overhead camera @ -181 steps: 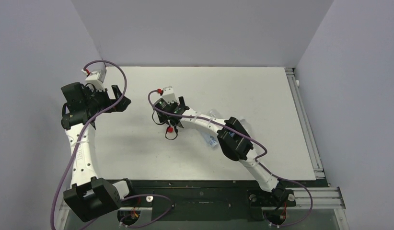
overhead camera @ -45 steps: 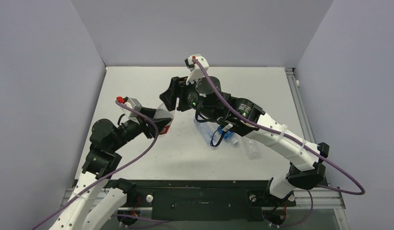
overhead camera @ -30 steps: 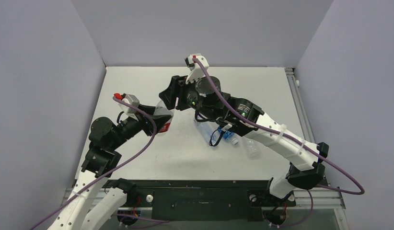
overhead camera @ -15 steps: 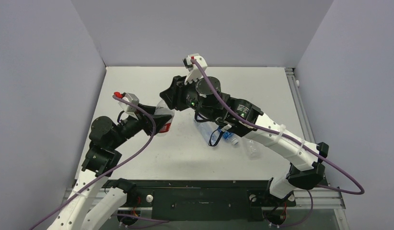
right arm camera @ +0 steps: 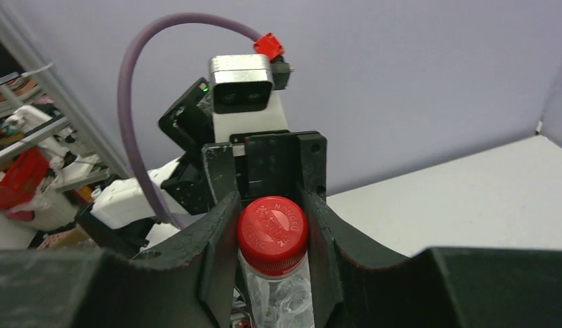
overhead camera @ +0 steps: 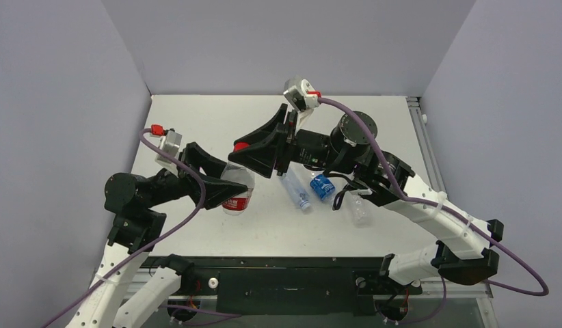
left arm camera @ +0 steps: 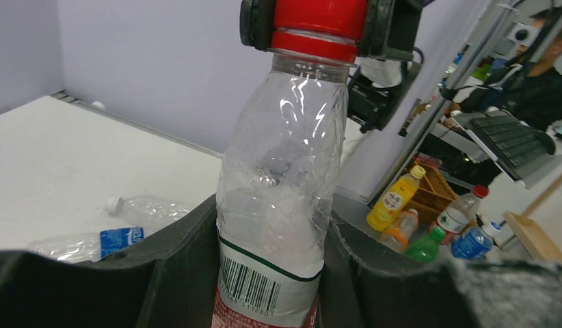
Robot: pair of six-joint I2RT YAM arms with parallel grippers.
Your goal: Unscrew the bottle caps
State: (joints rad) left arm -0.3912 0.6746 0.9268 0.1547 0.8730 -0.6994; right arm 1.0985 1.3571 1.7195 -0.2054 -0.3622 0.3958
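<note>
Both jaws grip one bottle (left arm camera: 282, 205) clear of table (overhead camera: 196, 123) edges: left its body, right its red cap (right arm camera: 273, 225).

Table (overhead camera: 196, 116) is viewed from high above. Left wrist view is aimed close-up along the red-label bottle (left arm camera: 278, 205) to the red cap (left arm camera: 319, 20); right wrist view is pointed, roughly level, at it. Both are shared by all views.

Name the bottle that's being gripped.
The red-labelled bottle: the left gripper holds its body, the right gripper clamps its red cap. The other bottles lie on the table.
</note>
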